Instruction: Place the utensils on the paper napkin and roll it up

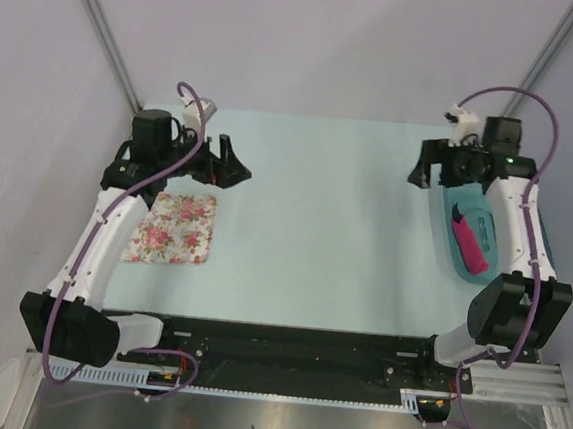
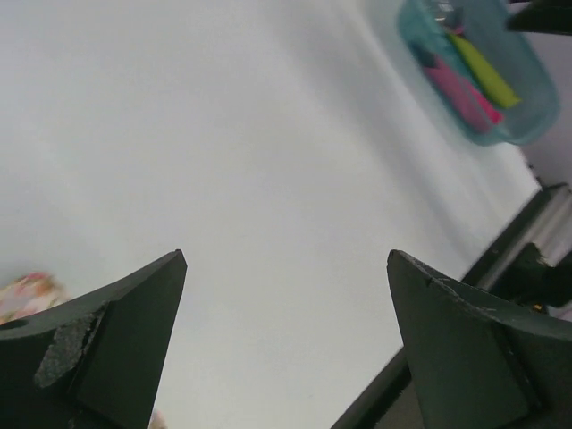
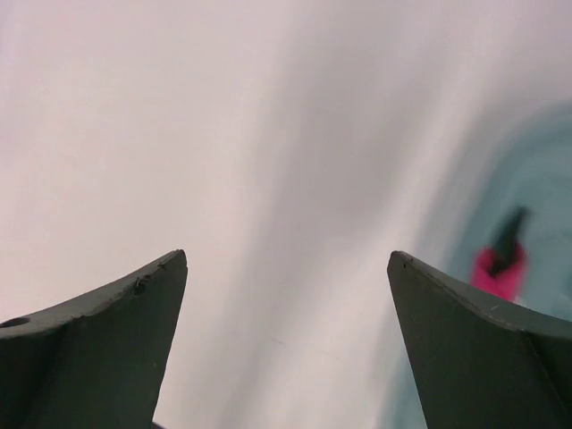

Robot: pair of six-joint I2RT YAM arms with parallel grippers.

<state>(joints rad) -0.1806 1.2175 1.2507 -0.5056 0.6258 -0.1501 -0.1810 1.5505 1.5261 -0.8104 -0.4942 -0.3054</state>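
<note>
Now | my right claw (image 1: pixel 420 174) wide, upper right by tray (image 1: pixel 442 228) (likely for the utensils inside) | left claw (image 1: pixel 232 168) wide, empty.

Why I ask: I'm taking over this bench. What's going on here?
Two robot arms are at the start of a napkin-rolling job. The left gripper and the right gripper are both open and hold nothing. A pink utensil lies in the teal tray at the right, with a yellow-green strip beside it. The floral paper napkin lies on the table by the left arm. Nothing has been laid on the napkin yet.
</note>
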